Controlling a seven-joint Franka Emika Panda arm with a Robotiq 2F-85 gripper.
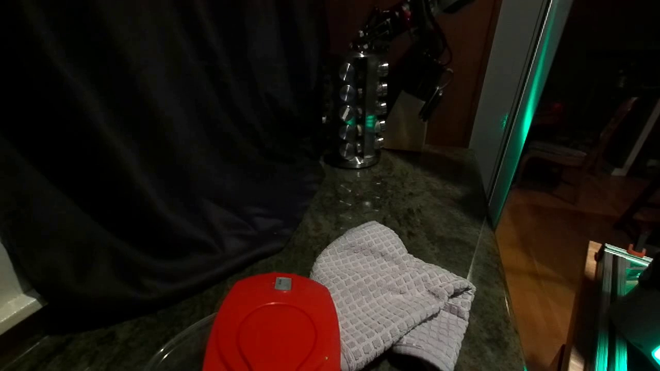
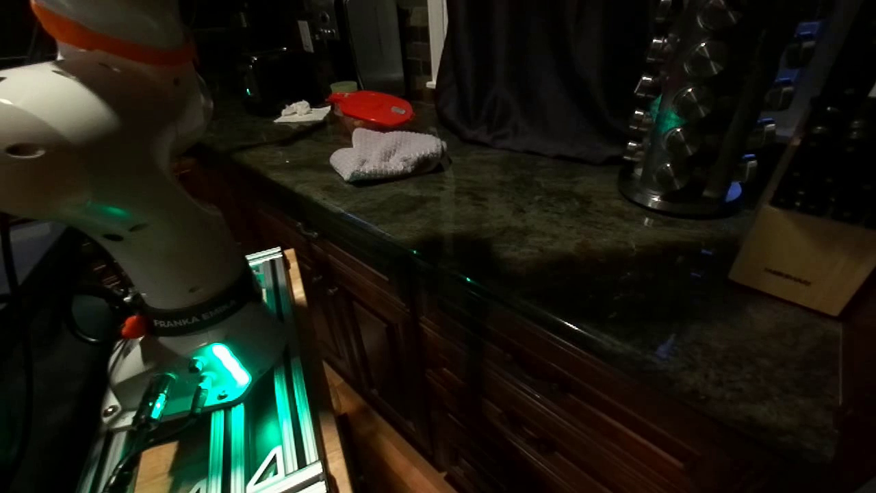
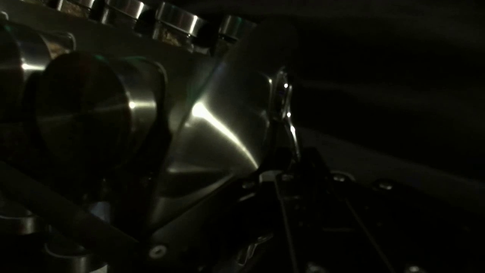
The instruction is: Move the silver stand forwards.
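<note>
Because your gripper (image 1: 363, 42) is in such shadow at the top of the silver stand (image 1: 368, 109), you cannot tell whether its fingers are pinched tight or a little apart. In the wrist view you can follow a thin wire loop (image 3: 288, 113) down to the fingertips, where its lower end is lost in black, so whether they have hold of it you cannot say. Below the gripper, your stand is upright in both exterior views, its round base on the dark countertop (image 1: 412, 201). Lower than the gripper and just beside the stand, you have the tan knife block (image 1: 405, 126). Off to one side of the gripper hangs a dark cloth (image 1: 180, 134), its folds reaching down to the countertop. Lower down and well apart from the gripper, you see the folded grey towel (image 1: 376, 288) lying on that same countertop. The red lid (image 2: 376, 108) is right by the towel, on its far side as you look out from your gripper.
</note>
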